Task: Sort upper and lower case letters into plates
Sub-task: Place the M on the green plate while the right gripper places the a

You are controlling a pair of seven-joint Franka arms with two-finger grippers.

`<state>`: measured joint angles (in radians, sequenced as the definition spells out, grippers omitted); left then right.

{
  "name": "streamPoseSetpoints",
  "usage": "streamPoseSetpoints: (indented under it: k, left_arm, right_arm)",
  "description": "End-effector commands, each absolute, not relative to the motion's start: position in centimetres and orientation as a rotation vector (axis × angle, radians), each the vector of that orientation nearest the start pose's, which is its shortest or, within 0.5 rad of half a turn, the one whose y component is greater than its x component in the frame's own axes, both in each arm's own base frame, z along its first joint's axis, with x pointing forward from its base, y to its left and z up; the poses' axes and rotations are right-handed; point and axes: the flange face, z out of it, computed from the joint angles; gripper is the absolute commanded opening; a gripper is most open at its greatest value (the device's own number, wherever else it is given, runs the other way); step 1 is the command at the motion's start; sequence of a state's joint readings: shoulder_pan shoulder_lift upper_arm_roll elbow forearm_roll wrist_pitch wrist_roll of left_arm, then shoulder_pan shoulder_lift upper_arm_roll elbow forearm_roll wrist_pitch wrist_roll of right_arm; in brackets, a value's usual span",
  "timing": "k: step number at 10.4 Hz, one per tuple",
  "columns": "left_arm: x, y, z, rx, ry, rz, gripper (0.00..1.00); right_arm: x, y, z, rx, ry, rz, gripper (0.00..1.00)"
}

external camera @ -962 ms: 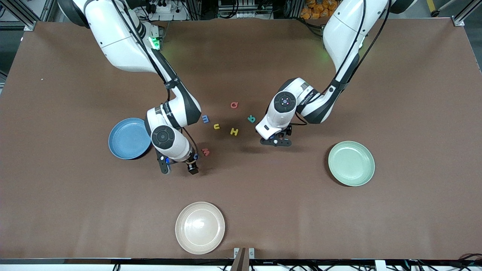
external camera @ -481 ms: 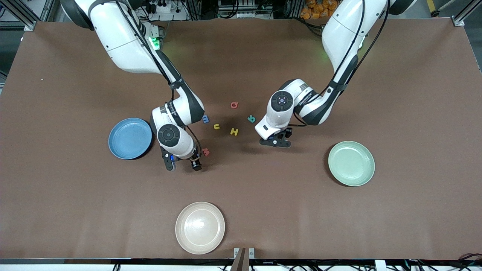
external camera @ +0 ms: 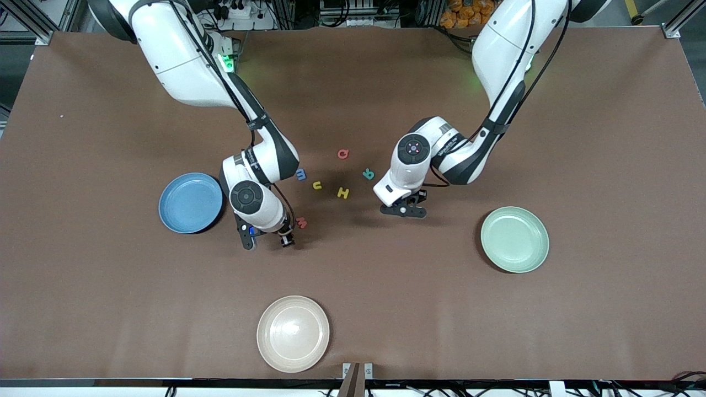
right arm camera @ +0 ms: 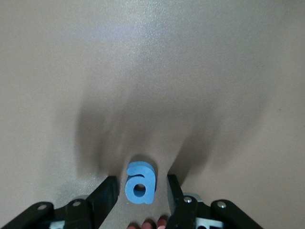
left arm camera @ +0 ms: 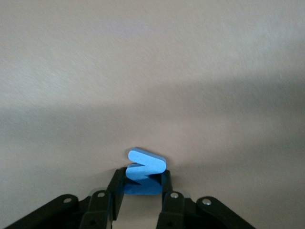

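Letters: a blue zigzag letter (left arm camera: 144, 171) is pinched in the left gripper (left arm camera: 141, 191), tilted; blue a (right arm camera: 140, 182) lies between the right gripper's (right arm camera: 142, 191) parted fingers, gaps showing. Both are hidden from the front.

A cream-beige plate (external camera: 293, 333) lies on the brown table (external camera: 595, 138), close to the table edge that is nearest to the front camera. It is round and shallow, it has a low rim, and nothing is in it. Some cables and metal frame parts (external camera: 342, 12) stand above the table's upper edge.
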<state>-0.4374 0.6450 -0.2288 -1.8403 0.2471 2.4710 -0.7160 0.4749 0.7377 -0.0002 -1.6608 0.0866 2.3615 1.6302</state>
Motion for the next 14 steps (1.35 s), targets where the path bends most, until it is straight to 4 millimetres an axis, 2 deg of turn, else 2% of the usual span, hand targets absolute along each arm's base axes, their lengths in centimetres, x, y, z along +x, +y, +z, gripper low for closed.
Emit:
streamPoseSetpoints:
  k: [1, 2, 3, 5, 6, 8, 9, 10, 11, 12, 13, 14]
  left_arm:
    - [54.2, -35.4, 24.5, -3.107, 0.034, -0.135, 0.0]
    - [55.5, -32.4, 26.8, -3.08, 0.0, -0.128, 0.0]
    - [56.6, -28.6, 28.3, -3.053, 0.04, -0.101, 0.0]
    - [57.7, -20.2, 28.7, -3.025, 0.163, -0.048, 0.0]
    - [58.3, -17.3, 28.2, -3.02, 0.201, -0.022, 0.0]
    - [59.1, -13.4, 26.4, -3.009, 0.16, 0.025, 0.0]
    - [59.8, -10.8, 25.2, -2.999, 0.111, 0.025, 0.0]
    - [60.1, -9.8, 24.7, -2.999, 0.093, 0.008, 0.0]
    - [60.6, -9.0, 24.6, -2.992, 0.084, 0.003, 0.28]
    - [60.6, -9.5, 24.9, -2.996, 0.095, -0.005, 0.99]
    - [60.6, -10.3, 25.4, -3.0, 0.092, -0.02, 1.0]
    - [60.2, -12.0, 25.6, -2.999, 0.121, -0.026, 1.0]
  right_arm:
    - [59.2, 30.6, 15.9, -2.574, 1.833, 0.141, 0.13]
    - [59.2, 30.6, 15.9, -2.579, 1.825, 0.142, 0.0]
    - [59.3, 30.6, 16.2, -2.586, 1.812, 0.142, 0.0]
    - [59.8, 30.3, 18.0, -2.615, 1.757, 0.148, 0.0]
    - [60.3, 29.0, 19.6, -2.661, 1.721, 0.192, 0.0]
    - [61.0, 25.6, 23.6, -2.725, 1.63, 0.303, 0.0]
    - [61.3, 23.2, 25.8, -2.749, 1.554, 0.38, 0.0]
    - [61.4, 20.3, 27.4, -2.793, 1.482, 0.458, 0.0]
    - [61.4, 16.9, 28.6, -2.83, 1.394, 0.516, 0.0]
    - [61.4, 14.0, 29.6, -2.869, 1.279, 0.554, 0.0]
    - [61.2, 11.0, 29.7, -2.913, 1.18, 0.579, 0.0]
    - [60.2, 8.2, 29.0, -2.949, 1.057, 0.605, 0.0]
